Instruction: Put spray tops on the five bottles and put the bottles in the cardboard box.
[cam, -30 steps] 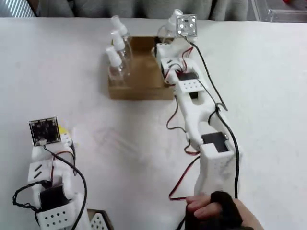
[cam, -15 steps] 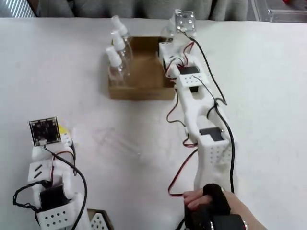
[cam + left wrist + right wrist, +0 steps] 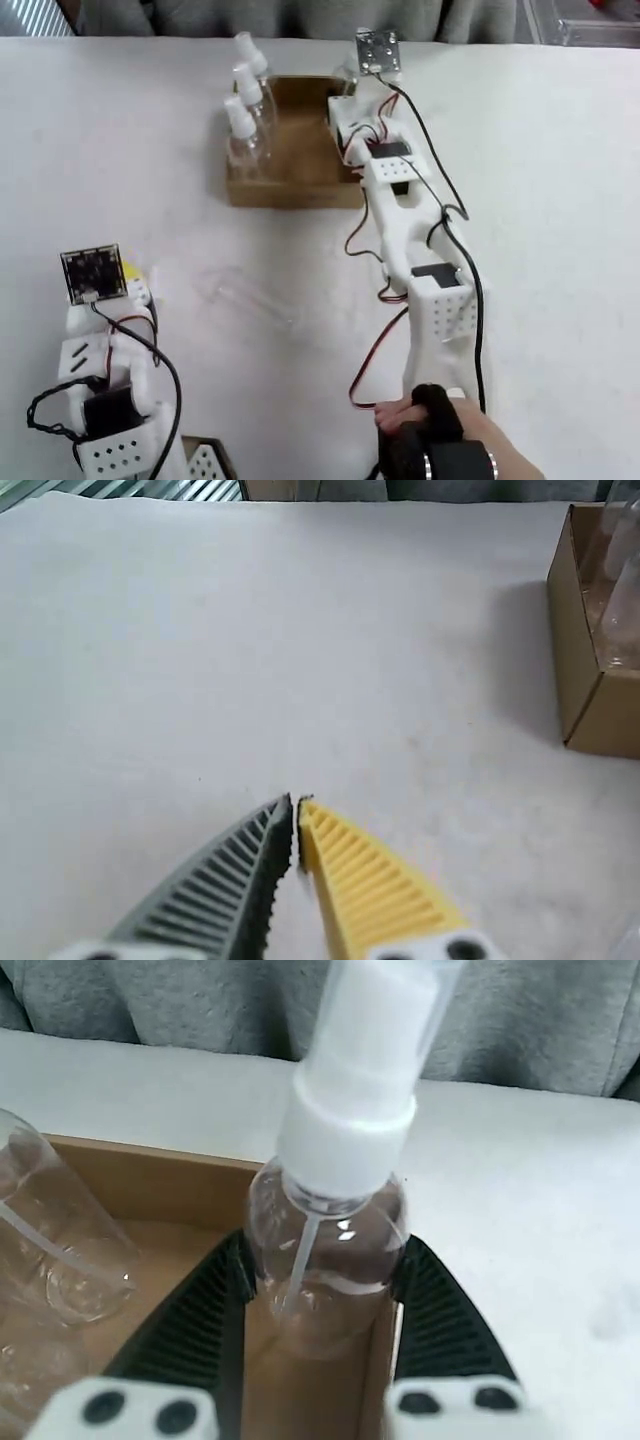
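Observation:
The cardboard box (image 3: 300,185) sits at the table's far middle, with three clear bottles (image 3: 245,115) with white spray tops standing along its left side. My right gripper (image 3: 325,1270) is shut on another clear bottle (image 3: 330,1225) with a white spray top (image 3: 350,1110), held upright over the box's far right corner (image 3: 385,1360). In the high view that arm's wrist (image 3: 378,52) covers most of this bottle. My left gripper (image 3: 296,808) is shut and holds nothing, low over bare table near the front left. A faint clear bottle (image 3: 245,297) lies on the table's middle.
A gloved hand (image 3: 440,445) grips the base of the right arm at the front edge. The box wall (image 3: 590,680) is far off in the left wrist view. Open tabletop lies left of the box and right of the right arm.
The right arm has stretched farther out and slightly left, bringing its bottle down at the box's far right corner. The hand at its base shifted. The left arm has kept still.

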